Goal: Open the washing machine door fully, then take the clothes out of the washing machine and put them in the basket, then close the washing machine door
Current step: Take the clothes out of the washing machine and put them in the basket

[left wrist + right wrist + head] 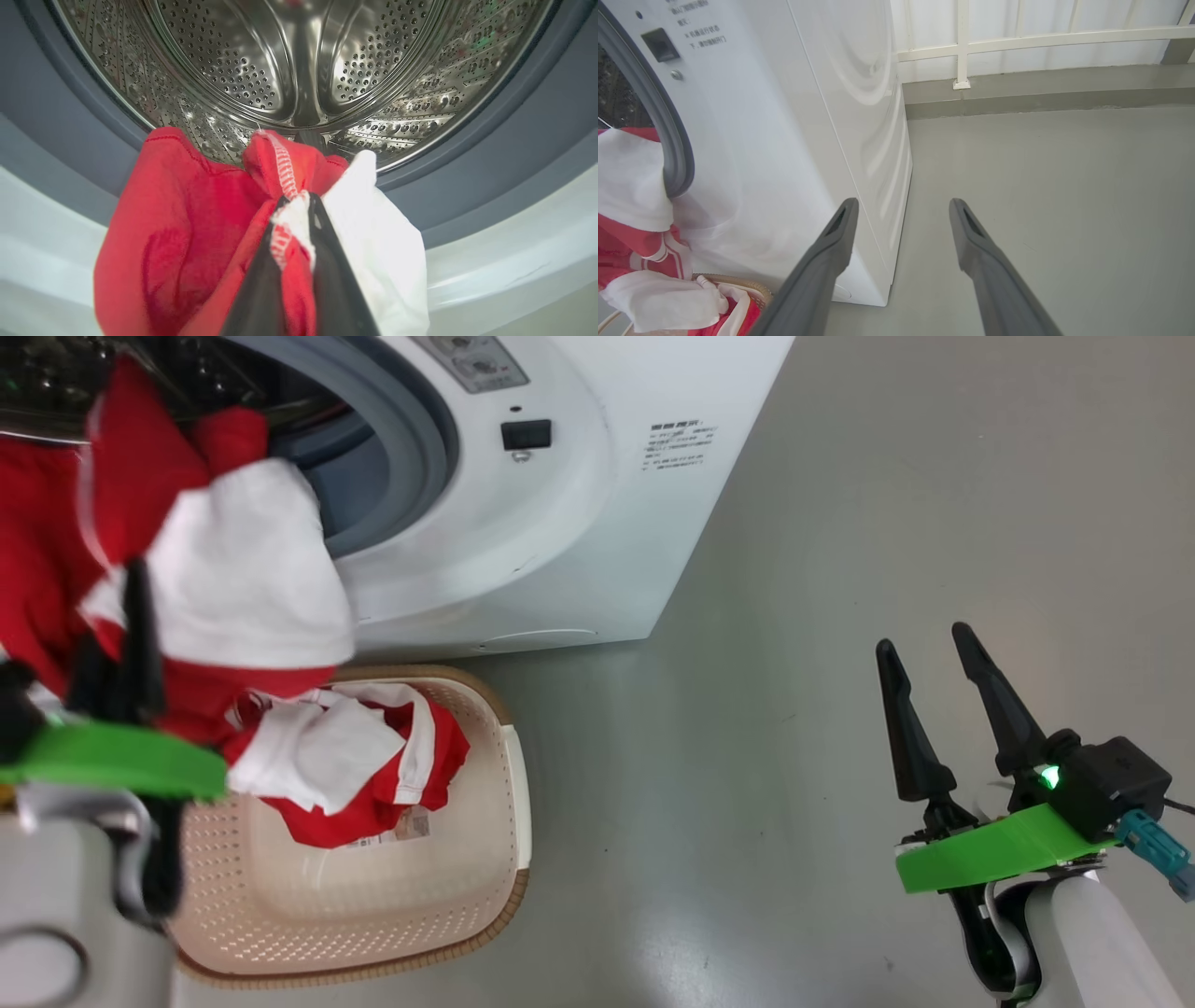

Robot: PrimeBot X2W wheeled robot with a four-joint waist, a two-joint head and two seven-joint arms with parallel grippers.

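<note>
While the left gripper (pixel 299 198) pinches a bunched seam of the soft, probably light, floppy clothes (pixel 187 224) hanging at the mouth of the washing machine (pixel 560 523) above the basket (pixel 516 784), the right gripper (pixel 922 637) stands spread.

The washing machine (pixel 579 523) is plain white, with a grey gasket (pixel 429 439) ringing a shiny steel drum (pixel 299 60) dotted all over with small holes. The clothes (pixel 233 569) are bright red with white panels and white seam stitching. The basket (pixel 392 915) is cream with rows of holes, and its woven-look rim is brown. The left claw (pixel 299 198) and right claw (pixel 922 639) are black on vivid green mounts (pixel 990 849). The floor (pixel 794 756) is dull grey-green.
</note>
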